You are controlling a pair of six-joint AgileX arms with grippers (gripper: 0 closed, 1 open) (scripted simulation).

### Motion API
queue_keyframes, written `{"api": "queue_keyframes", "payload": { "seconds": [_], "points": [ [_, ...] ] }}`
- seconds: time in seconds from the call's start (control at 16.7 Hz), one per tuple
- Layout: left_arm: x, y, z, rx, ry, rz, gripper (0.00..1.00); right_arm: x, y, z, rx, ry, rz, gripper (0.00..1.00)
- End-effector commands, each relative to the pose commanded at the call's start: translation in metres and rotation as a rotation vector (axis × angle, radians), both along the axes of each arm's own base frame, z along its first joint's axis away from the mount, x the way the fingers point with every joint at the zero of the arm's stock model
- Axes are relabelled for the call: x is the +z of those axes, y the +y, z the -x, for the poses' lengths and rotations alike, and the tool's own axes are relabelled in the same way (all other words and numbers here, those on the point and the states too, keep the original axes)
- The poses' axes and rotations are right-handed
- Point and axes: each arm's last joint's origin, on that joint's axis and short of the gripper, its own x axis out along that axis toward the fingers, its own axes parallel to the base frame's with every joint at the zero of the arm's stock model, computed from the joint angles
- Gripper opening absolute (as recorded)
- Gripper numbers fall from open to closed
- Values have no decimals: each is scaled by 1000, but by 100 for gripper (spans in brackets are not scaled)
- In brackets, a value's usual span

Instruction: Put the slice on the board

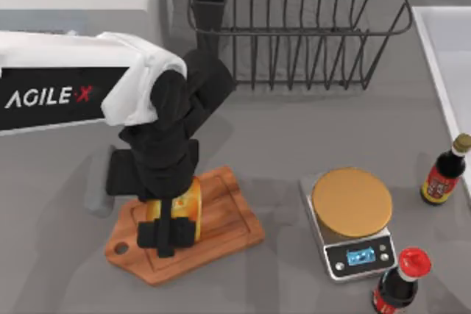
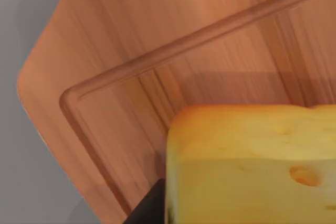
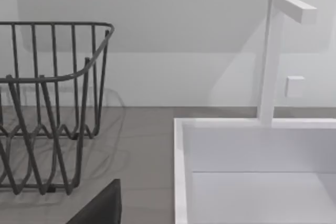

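The brown wooden board (image 1: 229, 215) lies at the front left of the table, its handle end with the round hole toward the front left. My left gripper (image 1: 171, 232) hangs straight down over the board's middle, shut on the yellow slice (image 1: 193, 198), which shows between the black fingers. In the left wrist view the slice (image 2: 252, 161), with its orange holes, sits low over the grooved board (image 2: 157, 35), and one dark fingertip (image 2: 149, 208) presses its side. I cannot tell whether the slice touches the wood. A dark part of my right gripper (image 3: 100, 205) shows in the right wrist view.
A silver scale (image 1: 353, 251) with a tan disc (image 1: 352, 202) stands right of the board. Two dark sauce bottles (image 1: 444, 174) (image 1: 399, 284) are at the right. A wire rack (image 1: 294, 27) is at the back, a white sink (image 3: 252, 171) far right. A grey part of my left gripper shows left of the board.
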Motion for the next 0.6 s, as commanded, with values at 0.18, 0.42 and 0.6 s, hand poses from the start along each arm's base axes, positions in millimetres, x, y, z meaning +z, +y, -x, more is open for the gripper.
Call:
{"api": "queue_keyframes", "payload": {
  "seconds": [0.18, 0.42, 0.6],
  "points": [
    [0, 0, 0, 0, 0, 0, 75, 0, 0, 0, 0, 0, 0, 100],
    [0, 0, 0, 0, 0, 0, 100, 0, 0, 0, 0, 0, 0, 100],
    [0, 0, 0, 0, 0, 0, 100, 0, 0, 0, 0, 0, 0, 100]
  ]
}}
